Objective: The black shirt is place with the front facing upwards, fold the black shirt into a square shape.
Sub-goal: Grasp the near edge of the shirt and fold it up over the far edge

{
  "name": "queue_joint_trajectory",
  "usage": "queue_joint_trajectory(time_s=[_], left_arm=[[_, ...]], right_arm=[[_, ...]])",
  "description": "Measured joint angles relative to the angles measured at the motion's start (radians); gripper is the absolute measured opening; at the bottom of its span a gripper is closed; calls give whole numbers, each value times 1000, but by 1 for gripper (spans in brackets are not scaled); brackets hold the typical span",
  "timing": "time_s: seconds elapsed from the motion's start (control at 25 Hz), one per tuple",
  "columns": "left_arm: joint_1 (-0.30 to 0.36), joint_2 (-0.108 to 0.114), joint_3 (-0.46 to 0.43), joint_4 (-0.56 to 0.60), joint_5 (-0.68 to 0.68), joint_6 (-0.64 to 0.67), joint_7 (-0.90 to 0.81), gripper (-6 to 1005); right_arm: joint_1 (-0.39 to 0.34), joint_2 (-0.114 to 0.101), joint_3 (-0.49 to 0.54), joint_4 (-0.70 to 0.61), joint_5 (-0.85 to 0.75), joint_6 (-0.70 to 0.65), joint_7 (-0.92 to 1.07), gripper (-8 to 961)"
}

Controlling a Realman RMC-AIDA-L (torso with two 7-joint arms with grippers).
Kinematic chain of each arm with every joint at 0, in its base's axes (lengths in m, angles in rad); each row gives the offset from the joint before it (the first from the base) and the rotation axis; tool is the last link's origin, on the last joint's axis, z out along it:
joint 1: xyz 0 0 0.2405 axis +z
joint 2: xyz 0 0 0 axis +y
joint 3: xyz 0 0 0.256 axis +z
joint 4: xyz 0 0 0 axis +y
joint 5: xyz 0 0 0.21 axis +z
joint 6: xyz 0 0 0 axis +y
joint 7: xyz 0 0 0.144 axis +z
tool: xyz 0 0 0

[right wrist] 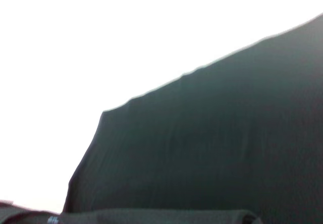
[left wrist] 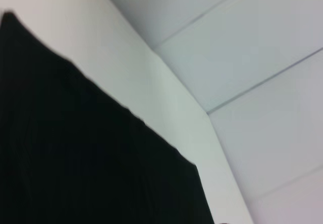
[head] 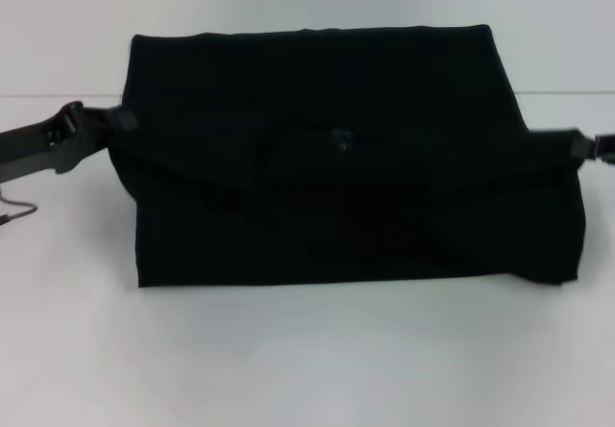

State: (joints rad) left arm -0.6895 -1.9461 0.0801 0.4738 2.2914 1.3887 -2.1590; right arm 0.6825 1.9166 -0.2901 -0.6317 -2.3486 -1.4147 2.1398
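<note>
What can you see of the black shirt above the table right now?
The black shirt is plain dark cloth, spread out in a wide shape with creases. It hangs between the claws above the white table. The left claw meets its left edge, the right claw its right edge.

Plain lab setting (bare white table (head: 307,360), blank walls).
</note>
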Motion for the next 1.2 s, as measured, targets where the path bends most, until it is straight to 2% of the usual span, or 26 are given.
queue_joint_trajectory(time_s=[0.16, 0.36, 0.48, 0.6, 0.8, 1.2], left_arm=[[-33, -30, 1, -5, -18, -89, 68, 57], [-70, -64, 2, -13, -49, -173, 177, 57], [-85, -86, 6, -14, -71, -229, 243, 57], [-95, -98, 59, -14, -74, -308, 254, 57], [-106, -122, 151, -13, -85, -443, 257, 57], [-136, -157, 197, -13, -89, -604, 261, 58]], right_arm=[[17, 31, -6, 2, 43, 132, -74, 153], [51, 47, -66, 23, 47, 290, -136, 162], [74, 69, -94, 29, 48, 391, -178, 168], [96, 85, -128, 36, 49, 480, -204, 173], [122, 97, -195, 55, 49, 566, -209, 182], [132, 122, -228, 78, 49, 676, -209, 200]])
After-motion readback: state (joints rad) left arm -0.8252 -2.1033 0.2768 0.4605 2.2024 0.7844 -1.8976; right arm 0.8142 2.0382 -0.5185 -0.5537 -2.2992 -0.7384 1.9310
